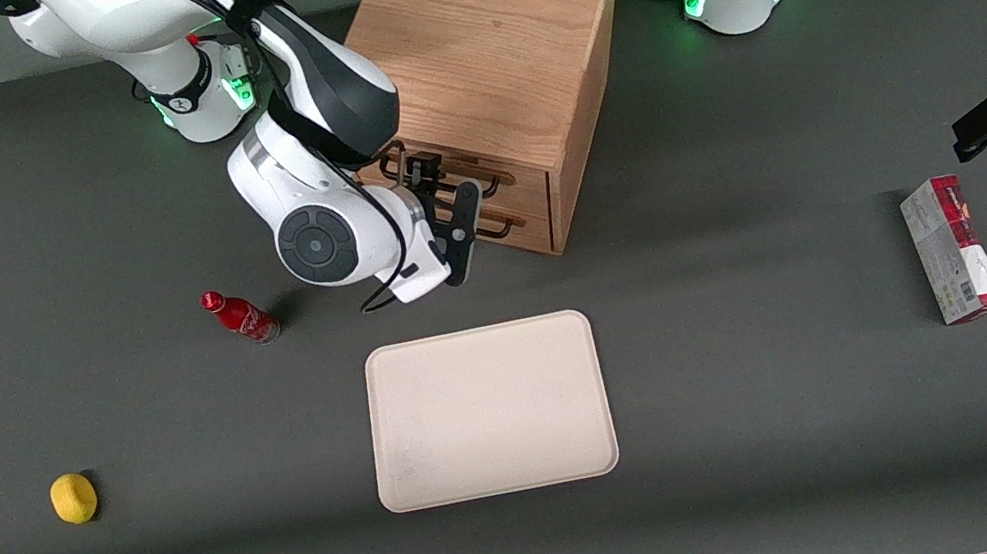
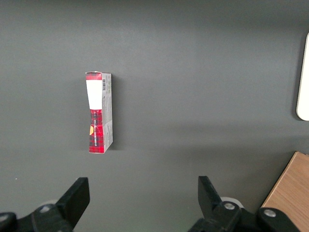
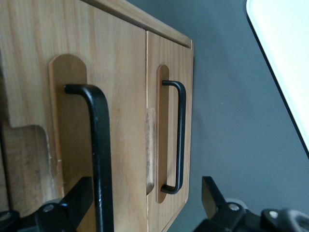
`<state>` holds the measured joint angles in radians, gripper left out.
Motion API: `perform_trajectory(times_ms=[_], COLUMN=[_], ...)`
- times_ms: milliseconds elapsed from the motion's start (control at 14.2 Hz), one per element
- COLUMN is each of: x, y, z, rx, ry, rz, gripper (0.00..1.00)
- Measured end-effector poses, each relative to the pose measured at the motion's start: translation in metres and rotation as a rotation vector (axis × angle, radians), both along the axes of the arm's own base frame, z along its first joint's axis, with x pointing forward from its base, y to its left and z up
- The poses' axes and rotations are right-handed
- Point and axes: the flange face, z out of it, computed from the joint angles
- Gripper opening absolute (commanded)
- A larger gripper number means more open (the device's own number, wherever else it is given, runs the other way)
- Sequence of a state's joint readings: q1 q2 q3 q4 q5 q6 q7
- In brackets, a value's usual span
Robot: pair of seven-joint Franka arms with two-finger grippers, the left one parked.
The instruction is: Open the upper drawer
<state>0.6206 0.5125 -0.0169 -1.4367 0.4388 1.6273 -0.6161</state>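
The oak cabinet (image 1: 493, 43) stands at the back middle of the table, its two drawers facing the working arm's end. The upper drawer (image 3: 116, 96) looks shut, its front level with the lower drawer (image 3: 169, 72). My right gripper (image 1: 444, 199) is right in front of the drawer fronts, and it is open. In the right wrist view the gripper (image 3: 142, 208) straddles the upper drawer's black wire handle (image 3: 99, 145), which runs close beside one finger (image 3: 72, 200) without being clamped. The lower drawer's handle (image 3: 179, 135) lies free between the fingers, closer to the table.
A cream tray (image 1: 487, 410) lies nearer the front camera than the cabinet. A red bottle (image 1: 239, 316) lies beside the arm, and a yellow lemon (image 1: 73, 497) sits toward the working arm's end. A red and white box (image 1: 952, 249) lies toward the parked arm's end.
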Motion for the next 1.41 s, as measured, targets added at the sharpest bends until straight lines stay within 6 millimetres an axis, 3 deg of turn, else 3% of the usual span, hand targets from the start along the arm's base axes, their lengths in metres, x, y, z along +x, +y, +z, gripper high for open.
perform_trajectory(times_ms=[1059,1412], x=[0.004,0.020], y=[0.001,0.001], z=[-0.006,-0.006], rx=[0.019,0.043], ry=[-0.023,-0.109], rz=[0.022,-0.017], gripper=[1.00,1.00])
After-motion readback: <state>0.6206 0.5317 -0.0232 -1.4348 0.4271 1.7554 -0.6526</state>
